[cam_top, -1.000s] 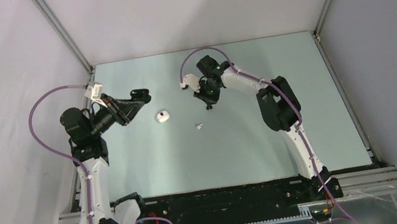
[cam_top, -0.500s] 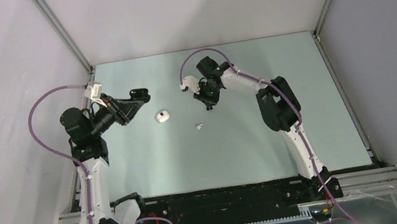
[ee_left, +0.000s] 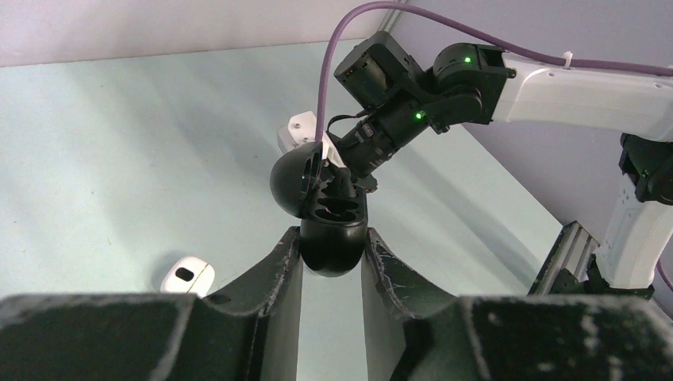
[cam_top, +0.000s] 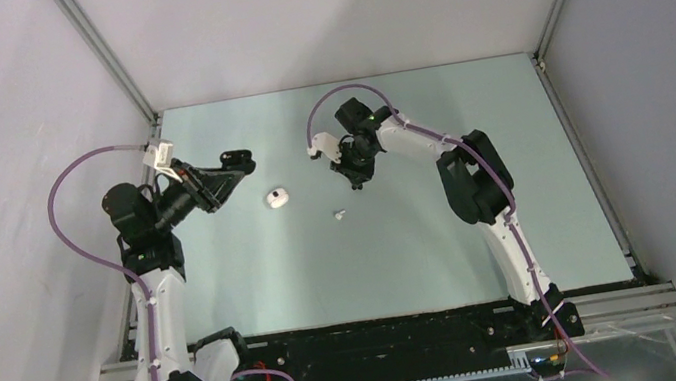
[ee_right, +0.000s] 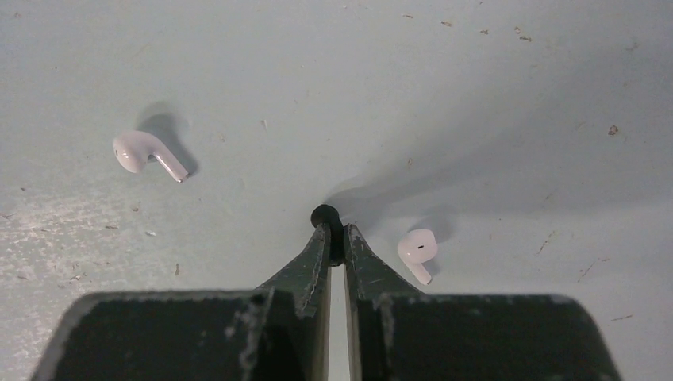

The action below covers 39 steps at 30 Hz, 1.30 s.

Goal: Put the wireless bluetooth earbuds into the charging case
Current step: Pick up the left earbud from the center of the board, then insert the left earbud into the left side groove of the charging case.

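Two earbuds [ee_right: 148, 153] [ee_right: 417, 248] lie seemingly far from table [cam_top: 405, 261] edges.

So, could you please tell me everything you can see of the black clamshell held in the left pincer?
The black clamshell is a smooth, glossy, pebble-shaped piece, plastic by its look. Its domed lid stands hinged open, and the base shows two dark recessed wells that seem empty. The left pincer clamps the base from both sides, holding it in the air above the table; nothing else seems to touch it.
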Available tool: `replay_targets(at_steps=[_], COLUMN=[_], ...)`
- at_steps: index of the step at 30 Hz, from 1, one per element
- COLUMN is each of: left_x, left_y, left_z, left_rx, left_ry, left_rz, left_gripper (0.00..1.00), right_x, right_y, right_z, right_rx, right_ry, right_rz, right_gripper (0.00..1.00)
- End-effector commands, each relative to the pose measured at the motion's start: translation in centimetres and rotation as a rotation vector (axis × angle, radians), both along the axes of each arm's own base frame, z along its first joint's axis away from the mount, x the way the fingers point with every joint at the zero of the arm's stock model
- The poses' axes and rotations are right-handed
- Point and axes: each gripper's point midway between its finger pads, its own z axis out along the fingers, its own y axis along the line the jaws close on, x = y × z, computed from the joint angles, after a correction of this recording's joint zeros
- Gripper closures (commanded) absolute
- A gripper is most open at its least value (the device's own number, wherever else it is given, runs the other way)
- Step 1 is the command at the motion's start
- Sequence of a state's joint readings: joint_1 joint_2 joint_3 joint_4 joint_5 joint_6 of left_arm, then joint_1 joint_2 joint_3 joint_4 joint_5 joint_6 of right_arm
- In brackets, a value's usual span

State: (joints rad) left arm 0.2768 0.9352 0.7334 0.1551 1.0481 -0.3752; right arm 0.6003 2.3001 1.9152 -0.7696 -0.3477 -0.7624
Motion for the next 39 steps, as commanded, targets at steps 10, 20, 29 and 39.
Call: replay_targets(at_steps=[10, 20, 29, 39], left_x=[0.4, 0.4, 0.1, -1.3], left_y=[0.5, 0.4, -1.6, -6.5], left_z=[1.4, 1.3, 1.1, 0.7], left_rx=[0.013, 0.009, -0.002, 0.026], left_ry=[-0.062, -0.054, -0.106, -0.222], left_rz=[0.024, 0.025, -0.118, -0.457], left_gripper=[1.00, 1.00, 1.00, 1.00], right_x=[-2.7, -2.5, -5.4, -13.3], right_y=[-0.3, -0.5, -1.5, -0.9], right_z=[0.6, 0.9, 12.4, 27.1], right_rx=[-0.006, -0.019, 0.122, 0.313], right_ry=[0.092, 0.095, 0.055, -0.092], right_rz=[0.036, 0.009, 0.060, 0.105], right_gripper=[0.95, 1.00, 1.00, 1.00])
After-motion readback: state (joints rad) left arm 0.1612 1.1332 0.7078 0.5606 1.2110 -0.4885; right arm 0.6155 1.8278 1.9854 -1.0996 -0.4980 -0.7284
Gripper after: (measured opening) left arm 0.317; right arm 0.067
